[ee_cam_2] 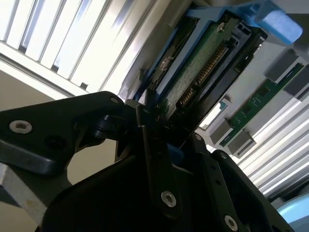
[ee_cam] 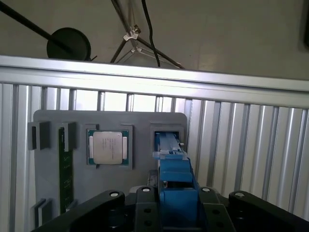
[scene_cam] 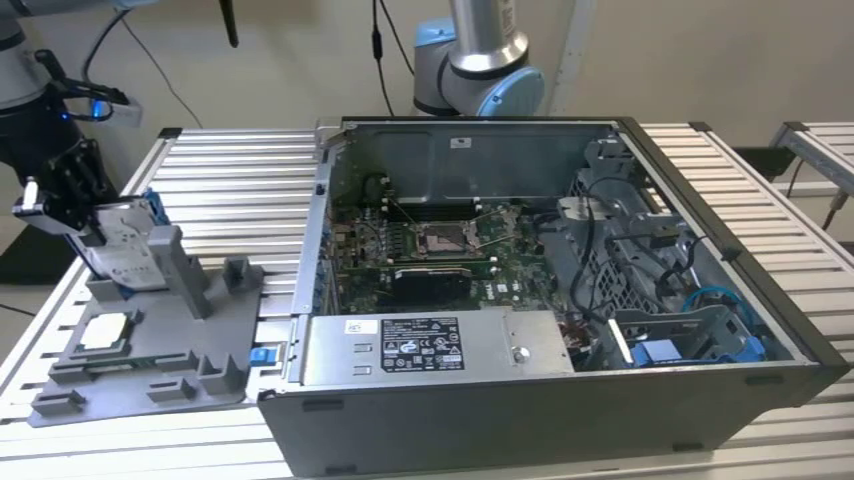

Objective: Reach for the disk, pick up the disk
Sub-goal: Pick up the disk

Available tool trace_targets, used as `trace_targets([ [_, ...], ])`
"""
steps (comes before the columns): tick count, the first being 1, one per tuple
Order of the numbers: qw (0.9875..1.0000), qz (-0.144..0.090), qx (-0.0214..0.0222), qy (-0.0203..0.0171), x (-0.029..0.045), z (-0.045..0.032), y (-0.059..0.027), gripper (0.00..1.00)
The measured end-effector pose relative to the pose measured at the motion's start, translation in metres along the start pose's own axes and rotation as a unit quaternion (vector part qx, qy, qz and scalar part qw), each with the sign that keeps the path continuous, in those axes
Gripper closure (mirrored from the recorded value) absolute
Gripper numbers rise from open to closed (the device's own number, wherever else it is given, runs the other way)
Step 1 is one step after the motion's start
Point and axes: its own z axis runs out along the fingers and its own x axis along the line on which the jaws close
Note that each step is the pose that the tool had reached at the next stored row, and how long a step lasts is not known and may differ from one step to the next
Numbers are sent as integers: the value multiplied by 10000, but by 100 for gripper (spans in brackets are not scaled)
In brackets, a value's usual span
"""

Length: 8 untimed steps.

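Slatted metal table (scene_cam: pixel 227 180) before a pale wall (scene_cam: pixel 707 50).

The gripper (scene_cam: pixel 78 225) is matte black, built of flat, rounded link plates (ee_cam_2: pixel 46 130) pinned with bright silver screws (ee_cam: pixel 114 194). The arm (scene_cam: pixel 19 62) above it is grey and black, with thin black cables (scene_cam: pixel 102 44) looping off it and a small blue light (scene_cam: pixel 67 112).

From my remote station, I see a slatted aluminium bench (scene_cam: pixel 227 190) carrying two loads: a grey fixture plate (scene_cam: pixel 154 355) toward the exterior view's left and, just beside it, an open computer case (scene_cam: pixel 534 420) lying on its side, innards facing up.
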Motion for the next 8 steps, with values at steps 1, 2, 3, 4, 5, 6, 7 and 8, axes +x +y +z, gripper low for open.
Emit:
trace_targets([
  [1, 10000, 0, 0, 0, 0, -16, 0, 100],
  [2, 10000, 0, 0, 0, 0, -37, 0, 100],
  [3, 10000, 0, 0, 0, 0, -57, 0, 100],
  [4, 10000, 0, 0, 0, 0, -78, 0, 100],
  [5, 10000, 0, 1, 0, 0, -99, 0, 100],
  [6, 10000, 2, 0, 0, 0, -118, 0, 100],
  [7, 10000, 6, 1, 0, 0, -135, 0, 100],
  [8, 10000, 11, 0, 0, 0, -158, -1, 100],
])
